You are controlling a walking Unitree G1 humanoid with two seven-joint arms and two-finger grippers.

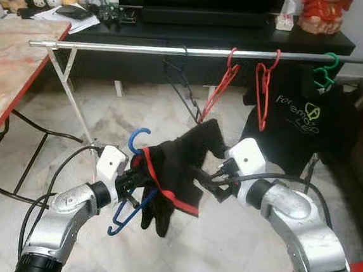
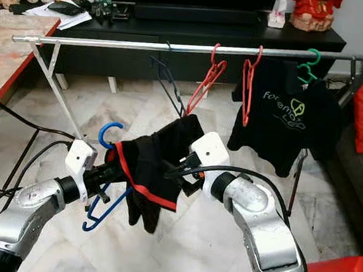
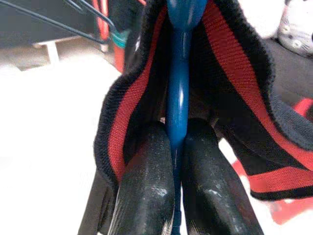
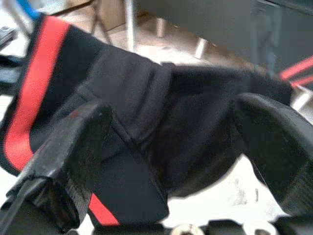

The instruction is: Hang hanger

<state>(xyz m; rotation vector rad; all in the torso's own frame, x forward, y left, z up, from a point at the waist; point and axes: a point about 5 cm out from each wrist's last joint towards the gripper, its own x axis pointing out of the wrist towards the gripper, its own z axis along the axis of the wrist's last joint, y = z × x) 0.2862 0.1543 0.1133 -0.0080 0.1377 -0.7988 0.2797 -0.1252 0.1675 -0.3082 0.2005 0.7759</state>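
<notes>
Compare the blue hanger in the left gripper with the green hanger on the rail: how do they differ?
The blue hanger is off the rail, clamped in the left gripper; the green hanger hangs hooked on the rail. The blue one carries a bunched black garment with red trim, only partly on; the green one holds a black printed T-shirt hanging flat. Both have open hooks.

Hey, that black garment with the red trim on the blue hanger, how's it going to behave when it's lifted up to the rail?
The black garment is probably floppy: it sags in folds off the blue hanger. It looks light, since the thin hanger carries it. It may slide, as it sits bunched to one side. The left end effector pinches the hanger; the right end effector straddles the cloth, open.
</notes>
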